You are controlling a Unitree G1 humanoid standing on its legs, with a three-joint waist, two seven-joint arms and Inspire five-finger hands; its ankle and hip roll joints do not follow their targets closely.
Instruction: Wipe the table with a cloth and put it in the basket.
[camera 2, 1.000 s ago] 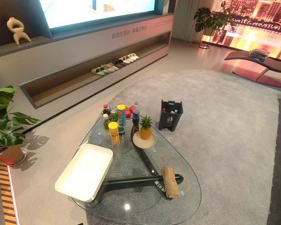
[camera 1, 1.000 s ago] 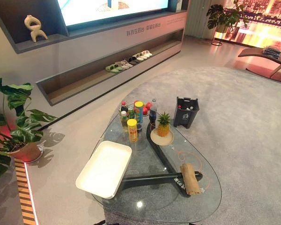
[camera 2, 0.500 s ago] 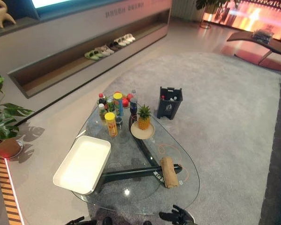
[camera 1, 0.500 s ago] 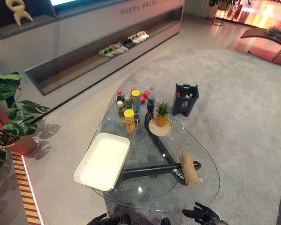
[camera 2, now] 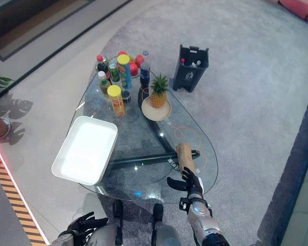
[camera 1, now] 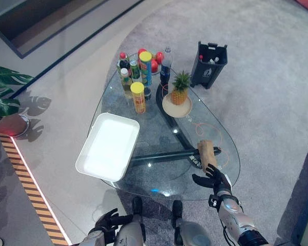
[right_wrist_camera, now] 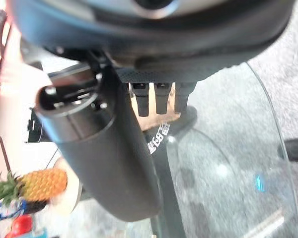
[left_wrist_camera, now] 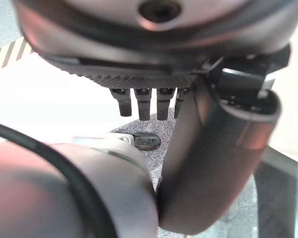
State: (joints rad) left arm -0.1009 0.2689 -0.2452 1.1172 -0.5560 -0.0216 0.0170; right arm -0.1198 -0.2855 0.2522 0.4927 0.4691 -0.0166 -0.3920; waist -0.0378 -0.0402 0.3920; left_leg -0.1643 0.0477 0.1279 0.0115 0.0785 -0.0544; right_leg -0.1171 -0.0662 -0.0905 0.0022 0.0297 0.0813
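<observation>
Left eye view gives you the right hand (camera 1: 214,179) over the glass table's (camera 1: 159,179) near edge at 5 o'clock, fingers spread and relaxed, holding nothing, just short of the rolled tan cloth (camera 1: 207,152). You have the white basket (camera 1: 109,145) lying at 9 o'clock of the cloth. Your left hand (camera 1: 108,221) hangs low at 7 o'clock, fingers loosely spread, empty.

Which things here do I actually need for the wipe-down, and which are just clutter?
For the job:
cloth, rolled, on the glass table
white basket on the table's left side
right hand, open, just short of the cloth

Lying about:
pineapple on a plate
bottles and cans
dark bin on the carpet
potted plant
</observation>
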